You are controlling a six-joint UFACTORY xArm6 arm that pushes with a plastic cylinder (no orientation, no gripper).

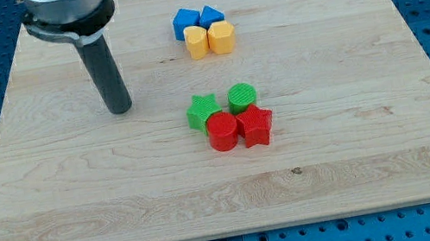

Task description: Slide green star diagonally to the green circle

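Observation:
The green star lies near the board's middle, just left of the green circle. A red circle sits below and between them, touching both. A red star touches the red circle on its right, below the green circle. My tip rests on the board well to the left of the green star and slightly higher in the view, apart from all blocks.
Near the view's top sit a blue block, a blue triangle-like block, a yellow heart-like block and a yellow hexagon-like block, clustered together. The wooden board lies on a blue pegboard table.

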